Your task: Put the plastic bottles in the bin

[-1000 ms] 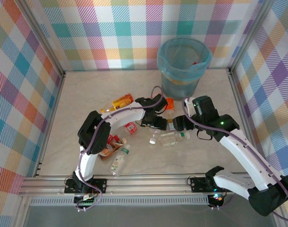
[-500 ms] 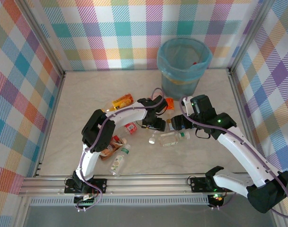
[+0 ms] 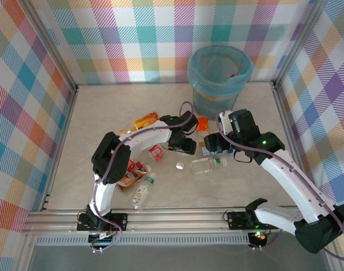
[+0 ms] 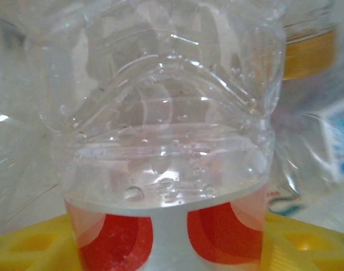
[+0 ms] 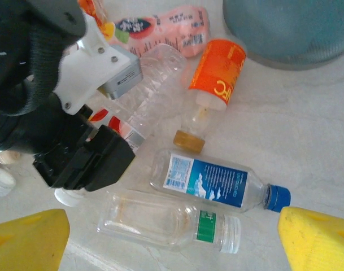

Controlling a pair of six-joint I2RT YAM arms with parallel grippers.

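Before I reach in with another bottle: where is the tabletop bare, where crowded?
Bare: tabletop between the left wall and the yellow-labelled bottle; the strip nearer than the green-labelled bottle. Crowded: between the left gripper and right gripper, and the bottle heap beside the left arm.

Left wrist view's red-labelled clear bottle cut off top and bottom, orange-banded bottle behind it blurred.

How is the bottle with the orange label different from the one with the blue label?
The orange-label bottle has a brownish cap; the blue-label bottle has a blue cap. The orange-label bottle lies nearer the bin, the blue-label bottle farther away. Both are clear and lie on the table.
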